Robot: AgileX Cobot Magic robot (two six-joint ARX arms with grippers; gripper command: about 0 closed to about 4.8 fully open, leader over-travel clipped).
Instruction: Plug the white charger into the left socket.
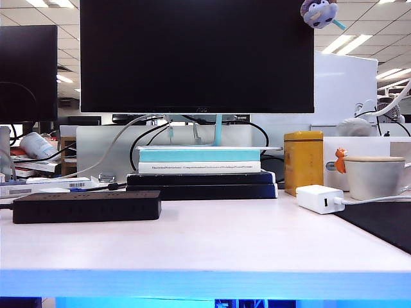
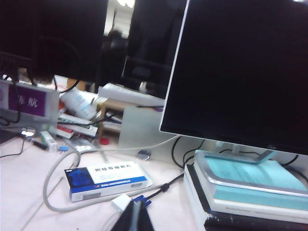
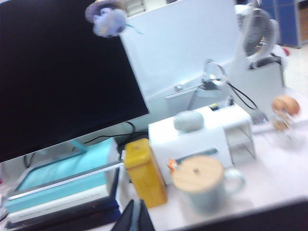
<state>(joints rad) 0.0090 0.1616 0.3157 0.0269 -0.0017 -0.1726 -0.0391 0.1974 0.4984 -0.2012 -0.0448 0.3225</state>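
Observation:
The white charger [image 1: 320, 199] lies on the pale table at the right, its thin white cable trailing off to the right. The black power strip [image 1: 87, 206] lies low at the left; from this low angle its top face and the sockets show only as a thin band. Neither gripper appears in the exterior view. My left gripper [image 2: 136, 204] is shut and empty, hanging over the table before a blue-and-white box. My right gripper [image 3: 135, 202] is shut and empty too, near the yellow tin. Neither the charger nor the strip shows in the wrist views.
A large monitor [image 1: 196, 54] stands on stacked books [image 1: 202, 170] at the back centre. A yellow tin [image 1: 303, 160] and a lidded cup [image 1: 374, 176] stand behind the charger. A black mat [image 1: 385, 224] covers the right front. A blue-and-white box [image 2: 108, 179] and grey cable [image 2: 53, 178] lie at the left.

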